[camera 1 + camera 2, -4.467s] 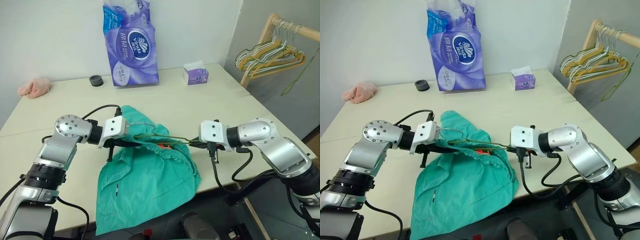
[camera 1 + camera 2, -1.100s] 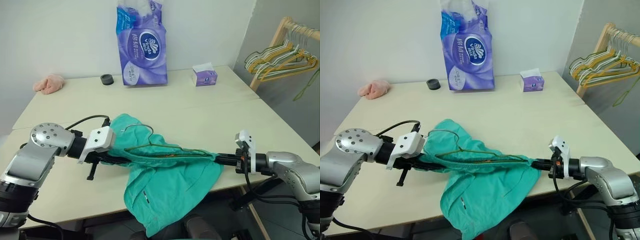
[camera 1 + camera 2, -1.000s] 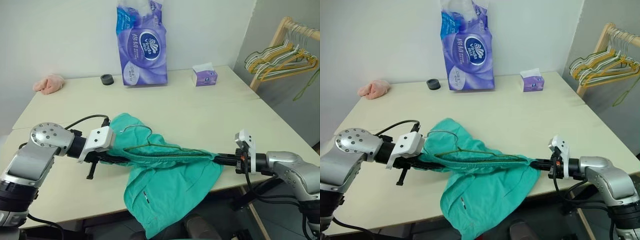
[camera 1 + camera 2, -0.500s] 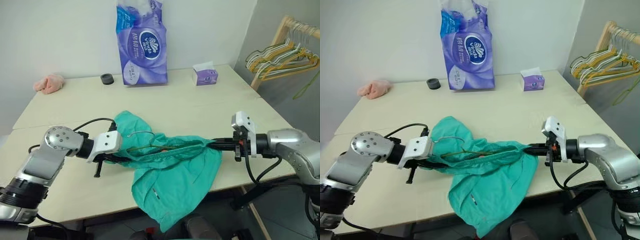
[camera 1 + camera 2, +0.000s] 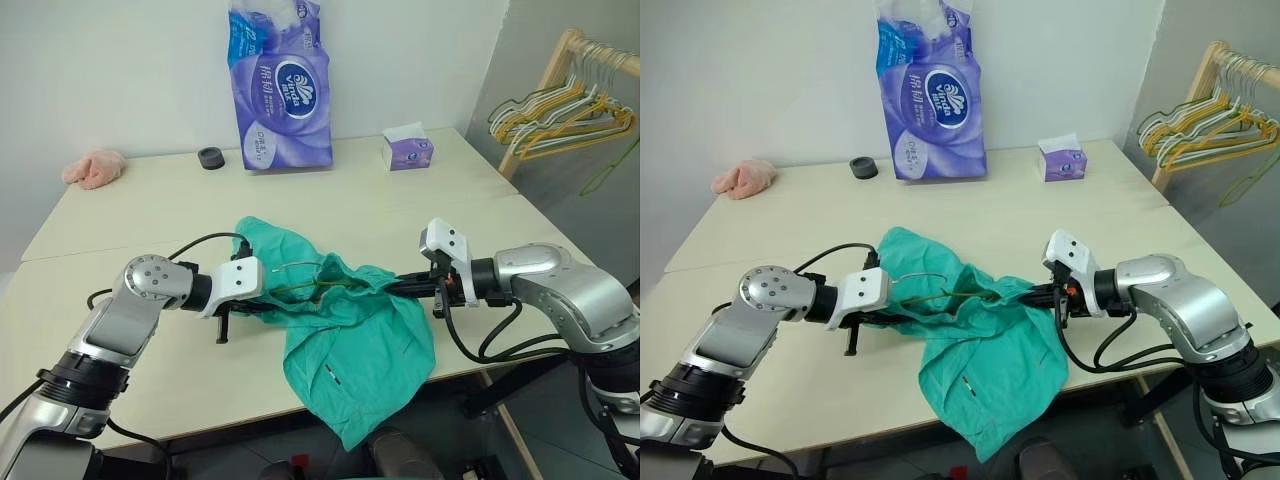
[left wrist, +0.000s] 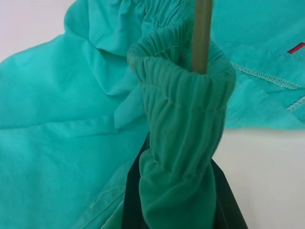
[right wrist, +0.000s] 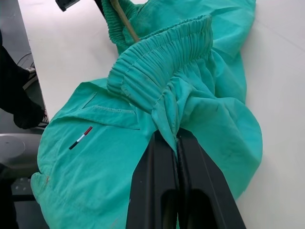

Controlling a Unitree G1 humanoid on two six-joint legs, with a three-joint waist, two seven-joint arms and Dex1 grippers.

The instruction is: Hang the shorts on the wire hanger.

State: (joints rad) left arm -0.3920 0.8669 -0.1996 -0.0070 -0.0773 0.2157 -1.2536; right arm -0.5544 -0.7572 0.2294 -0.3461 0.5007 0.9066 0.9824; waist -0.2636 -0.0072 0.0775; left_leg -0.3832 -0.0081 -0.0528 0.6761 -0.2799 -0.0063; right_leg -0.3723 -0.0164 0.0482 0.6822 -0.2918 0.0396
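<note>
My left pincer (image 5: 262,306) and right pincer (image 5: 398,284) each pinch the shorts (image 5: 355,340) by the waistband above the table, stretching it around the wire hanger (image 5: 300,290) so it threads on.

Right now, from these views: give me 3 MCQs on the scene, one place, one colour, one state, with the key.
1. Where does the purple tissue box sit?
A. far side of the table, toward the robot's right
B. on the shorts
C. beside the pink cloth

2. What colour are the shorts?
A. grey
B. teal-green
C. orange

3. What is the right claw doing?
A. wide open over bare table
B. shut on the shorts
C. holding the black ring

Key:
1. A: it stands near the far right table edge.
2. B: the fabric is teal-green in every view.
3. B: waistband fabric is pinched between its black fingers.
</note>
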